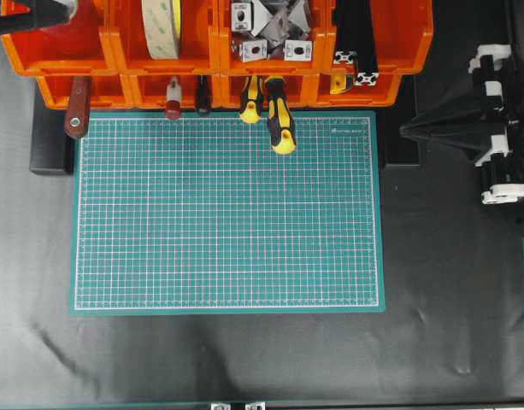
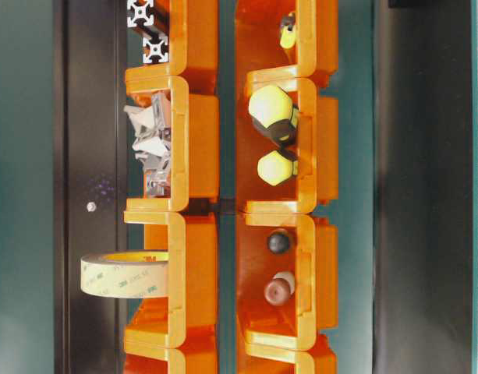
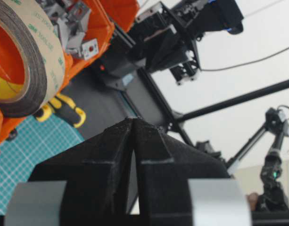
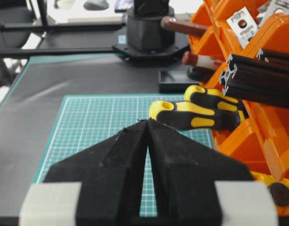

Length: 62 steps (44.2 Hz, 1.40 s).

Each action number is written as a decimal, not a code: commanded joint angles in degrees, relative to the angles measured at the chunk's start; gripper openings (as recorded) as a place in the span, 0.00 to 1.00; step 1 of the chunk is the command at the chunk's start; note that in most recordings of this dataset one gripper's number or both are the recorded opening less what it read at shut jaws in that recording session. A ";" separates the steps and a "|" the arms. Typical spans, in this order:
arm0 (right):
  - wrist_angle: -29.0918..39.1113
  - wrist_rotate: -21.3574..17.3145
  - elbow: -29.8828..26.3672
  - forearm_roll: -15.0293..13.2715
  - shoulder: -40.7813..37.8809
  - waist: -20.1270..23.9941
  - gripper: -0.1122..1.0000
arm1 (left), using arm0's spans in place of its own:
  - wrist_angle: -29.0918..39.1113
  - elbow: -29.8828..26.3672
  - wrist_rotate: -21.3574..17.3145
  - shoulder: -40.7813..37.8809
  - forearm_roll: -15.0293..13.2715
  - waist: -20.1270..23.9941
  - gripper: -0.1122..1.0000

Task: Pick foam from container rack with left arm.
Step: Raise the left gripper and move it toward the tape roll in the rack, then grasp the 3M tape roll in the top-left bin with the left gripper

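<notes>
Foam (image 1: 161,27) upright in container rack (image 1: 116,47), upper row, second bin from left, poking above rim. Left gripper (image 3: 133,120) pinched together, empty, tips clear of roll, foam up at its left. Right gripper (image 4: 147,121) closed, empty, hovering over black table just right of green mat (image 1: 227,213) near yellow-black handles (image 1: 279,120).
</notes>
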<state>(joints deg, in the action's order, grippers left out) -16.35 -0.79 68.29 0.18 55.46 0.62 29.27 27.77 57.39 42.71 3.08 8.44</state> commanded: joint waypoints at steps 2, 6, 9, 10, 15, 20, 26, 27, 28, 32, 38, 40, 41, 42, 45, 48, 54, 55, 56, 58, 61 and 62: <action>-0.79 0.09 -1.32 0.18 -0.35 0.09 0.10 | 0.18 -2.11 0.79 -0.88 0.18 0.35 0.19; -1.05 0.09 -1.41 0.26 -0.44 0.44 0.10 | 1.05 -2.72 1.58 -2.02 0.18 0.44 0.37; -1.58 0.09 -1.49 0.35 -0.44 0.62 0.10 | 2.20 -3.25 2.37 -3.16 0.18 0.62 0.56; -1.67 0.09 -1.49 0.35 -0.44 0.70 0.10 | 2.29 -3.34 2.64 -3.52 0.18 0.70 0.63; -2.29 0.00 -1.58 0.62 -0.44 1.14 0.10 | 2.37 -4.04 4.83 -5.01 0.18 1.49 0.86; -2.29 0.09 -1.58 0.62 -0.44 1.58 0.10 | 2.55 -4.83 7.56 -6.42 0.18 3.52 0.92; -2.29 0.09 -1.58 0.62 -0.44 1.58 0.10 | 2.64 -5.71 8.88 -8.44 0.18 4.31 0.88; -2.29 0.09 -1.49 0.62 -0.44 1.58 0.10 | 2.64 -5.89 8.88 -8.88 0.18 4.39 0.89; -2.29 0.09 -1.49 0.62 -0.44 1.58 0.10 | 2.64 -6.15 8.88 -9.40 0.18 4.48 0.89; -2.81 0.18 -1.58 0.62 -0.26 1.58 0.10 | 2.64 -6.59 9.05 -11.16 0.18 4.92 0.89; -5.80 0.70 -1.49 0.62 -0.35 1.58 0.10 | 2.55 -7.03 9.05 -13.89 0.18 5.01 0.89; -6.24 0.79 -1.41 0.62 -0.35 1.58 0.10 | 2.64 -7.29 9.14 -14.59 0.18 5.01 0.89; -6.42 0.79 -1.49 0.53 -0.35 1.58 0.10 | 2.55 -7.38 9.14 -15.12 0.18 5.10 0.89; -6.68 0.88 -1.41 0.62 -0.35 1.58 0.10 | 2.55 -7.47 9.23 -15.56 0.18 5.19 0.89; -6.77 0.88 -1.32 0.62 -0.44 1.58 0.10 | 2.55 -7.91 9.32 -16.52 0.18 5.27 0.89; -6.94 0.79 -1.14 0.62 -0.44 1.58 0.10 | 2.55 -8.61 9.49 -17.84 0.18 5.27 0.89; -6.94 0.79 -0.97 0.62 -0.35 1.58 0.10 | 2.55 -9.84 9.14 -19.86 0.18 5.27 0.89; -6.94 0.79 -0.88 0.62 -0.35 1.58 0.10 | 2.55 -9.84 9.05 -20.04 0.18 5.27 0.88; -6.94 0.70 -0.88 0.62 -0.44 1.58 0.10 | 2.55 -9.93 9.05 -20.13 0.18 5.27 0.88; -6.94 0.53 -0.88 0.62 -0.35 1.58 0.10 | 2.55 -9.84 8.96 -20.21 0.18 5.27 0.88; -6.94 0.53 -0.88 0.62 -0.35 1.85 0.10 | 2.64 -9.76 8.79 -20.21 0.18 5.27 0.88; -6.94 0.53 -0.88 0.62 -0.35 1.93 0.10 | 2.64 -9.67 8.79 -20.13 0.18 5.27 0.88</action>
<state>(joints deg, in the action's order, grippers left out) -22.41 -0.26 68.29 0.62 55.46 2.20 32.08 19.69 66.45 22.06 3.08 13.45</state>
